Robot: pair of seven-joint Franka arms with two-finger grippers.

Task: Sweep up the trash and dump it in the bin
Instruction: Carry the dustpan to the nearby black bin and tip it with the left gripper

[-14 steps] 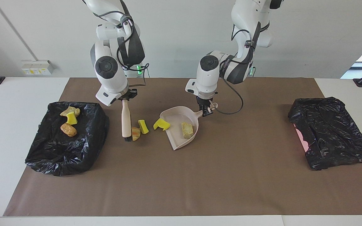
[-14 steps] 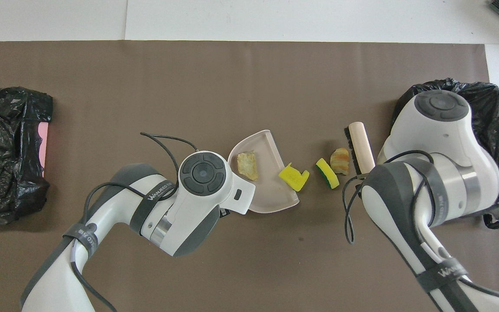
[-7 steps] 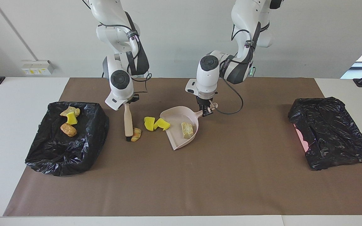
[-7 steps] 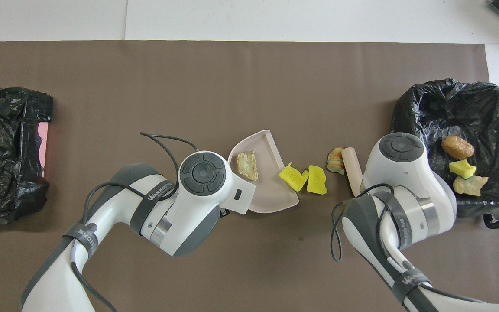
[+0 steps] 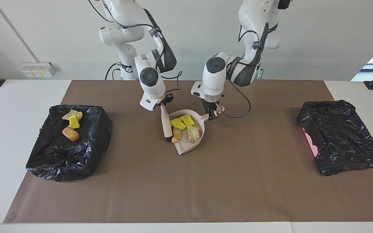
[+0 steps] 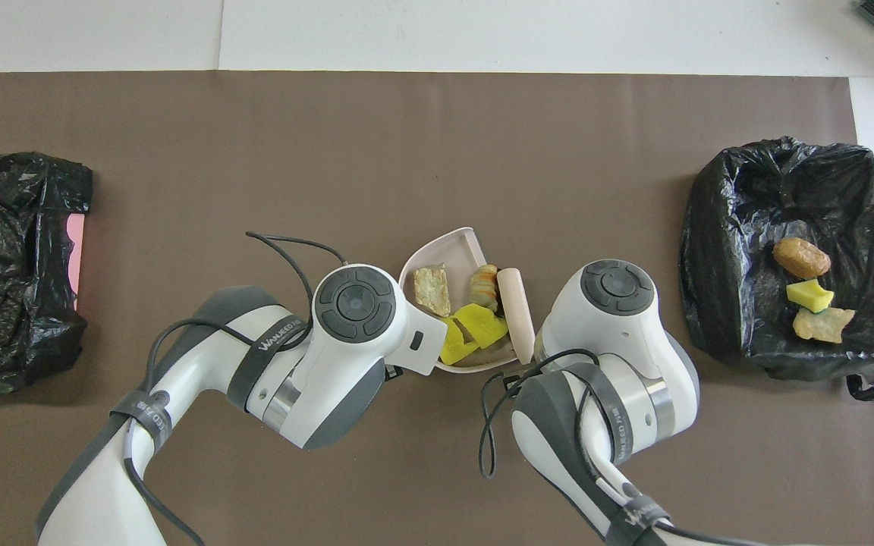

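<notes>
The pan (image 5: 186,132) sits mid-table with four scraps (image 5: 182,127) inside it: two yellow sponge bits, a cream chunk and a striped tan one at the mouth. The left gripper (image 5: 213,114) is clamped on the pan's handle at the end nearer the robots, so the pan's long axis runs from that gripper away from the robots, its mouth turned toward the right arm's end. The right gripper (image 5: 163,104) is closed on the brush (image 5: 165,124), which lies along the pan's mouth, bristles down against the tan chunk. The open bin (image 5: 68,142), with three scraps (image 5: 71,124) in it, lies toward the right arm's end of the table, well apart from the pan; a bagged bin (image 5: 340,136) sits toward the left arm's end. A second ago the brush stood short of the pan with three scraps loose on the mat; now all three are in the pan. The dump looks next, and the carry goes past the brush
</notes>
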